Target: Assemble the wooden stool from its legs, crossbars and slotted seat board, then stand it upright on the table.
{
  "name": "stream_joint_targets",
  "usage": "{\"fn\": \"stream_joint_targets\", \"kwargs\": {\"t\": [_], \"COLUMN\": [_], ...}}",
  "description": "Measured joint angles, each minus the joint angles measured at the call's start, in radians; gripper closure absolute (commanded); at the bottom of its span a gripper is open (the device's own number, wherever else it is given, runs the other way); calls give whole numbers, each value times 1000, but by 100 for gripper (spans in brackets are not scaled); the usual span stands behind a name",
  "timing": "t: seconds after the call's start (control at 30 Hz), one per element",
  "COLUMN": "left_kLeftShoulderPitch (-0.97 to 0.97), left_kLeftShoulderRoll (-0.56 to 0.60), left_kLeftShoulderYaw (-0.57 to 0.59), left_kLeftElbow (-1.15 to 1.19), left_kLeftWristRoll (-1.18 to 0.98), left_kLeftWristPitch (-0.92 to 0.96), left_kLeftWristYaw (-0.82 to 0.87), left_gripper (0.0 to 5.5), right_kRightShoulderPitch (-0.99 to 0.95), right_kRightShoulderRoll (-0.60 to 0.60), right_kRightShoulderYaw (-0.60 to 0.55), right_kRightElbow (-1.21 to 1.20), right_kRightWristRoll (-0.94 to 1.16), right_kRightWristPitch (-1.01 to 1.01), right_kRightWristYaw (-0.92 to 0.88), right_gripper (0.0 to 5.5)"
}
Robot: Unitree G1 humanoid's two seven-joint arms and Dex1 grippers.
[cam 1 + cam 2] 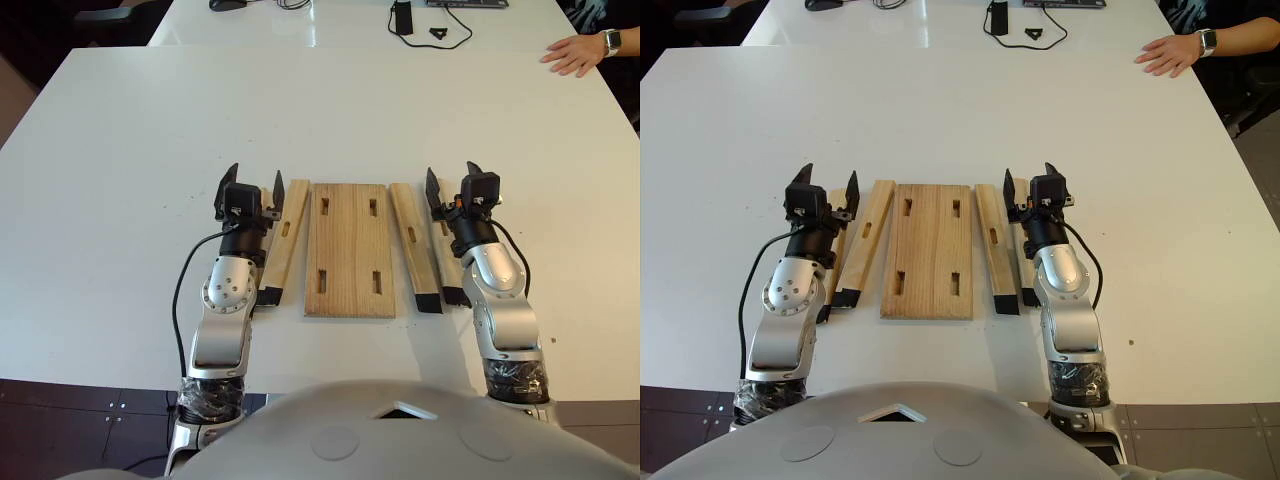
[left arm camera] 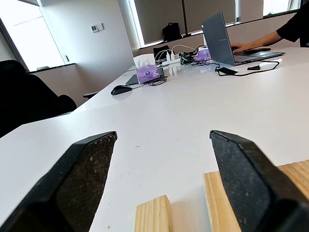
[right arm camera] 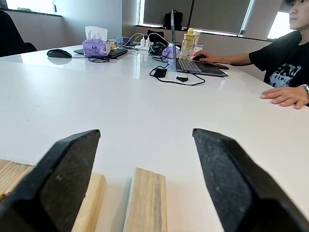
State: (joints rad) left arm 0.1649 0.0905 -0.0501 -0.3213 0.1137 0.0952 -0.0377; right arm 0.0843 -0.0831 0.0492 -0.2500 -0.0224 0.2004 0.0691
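Legs (image 1: 284, 242) flanking slotted seat board (image 1: 349, 249): probably light, stiff wood, best pinched mid-length; left pincer (image 1: 255, 180), right pincer (image 1: 450, 174) both spread, empty.

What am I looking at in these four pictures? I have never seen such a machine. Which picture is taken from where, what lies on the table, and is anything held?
This is a humanoid robot with two arms, each ending in a two-fingered claw. The two wide pictures come from cameras in its head, looking down over the arms; both show the same scene. The other two come from a camera on each wrist; the dark wedges there are that claw's own fingers. On the white table lies a seat board with four slots. Narrower wooden pieces lie on each side of it: the left pieces and the right pieces. The left claw and the right claw are both open, near the far ends of those pieces. Nothing is held.
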Motion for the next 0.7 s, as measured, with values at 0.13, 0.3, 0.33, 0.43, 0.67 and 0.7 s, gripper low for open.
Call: {"fn": "stream_joint_targets", "kwargs": {"t": [0.13, 0.3, 0.33, 0.43, 0.67, 0.7], "left_kLeftShoulderPitch": [-12, -19, -19, -20, -26, -28], "left_kLeftShoulderRoll": [16, 20, 20, 18, 6, 3], "left_kLeftShoulderYaw": [5, 1, -2, -13, -11, -8], "left_kLeftElbow": [14, 18, 18, 20, 27, 30], "left_kLeftWristRoll": [0, 1, 3, 11, 22, 22], "left_kLeftWristPitch": [-3, -2, -1, 4, 23, 24], "left_kLeftWristYaw": [-2, -7, -7, -5, 9, 14], "left_gripper": [194, 194, 194, 194, 194, 211], "right_kRightShoulderPitch": [-28, -30, -30, -30, -50, -55], "right_kRightShoulderRoll": [4, 10, 13, 24, 30, 28], "right_kRightShoulderYaw": [2, 1, 1, 2, -9, -10], "right_kRightElbow": [30, 38, 40, 47, 67, 70], "right_kRightWristRoll": [-2, -10, -10, -12, 0, 0], "right_kRightWristPitch": [-9, -16, -16, -16, -16, -16], "right_kRightWristYaw": [-4, -14, -16, -16, -14, -13], "right_gripper": [197, 197, 197, 197, 197, 197]}}
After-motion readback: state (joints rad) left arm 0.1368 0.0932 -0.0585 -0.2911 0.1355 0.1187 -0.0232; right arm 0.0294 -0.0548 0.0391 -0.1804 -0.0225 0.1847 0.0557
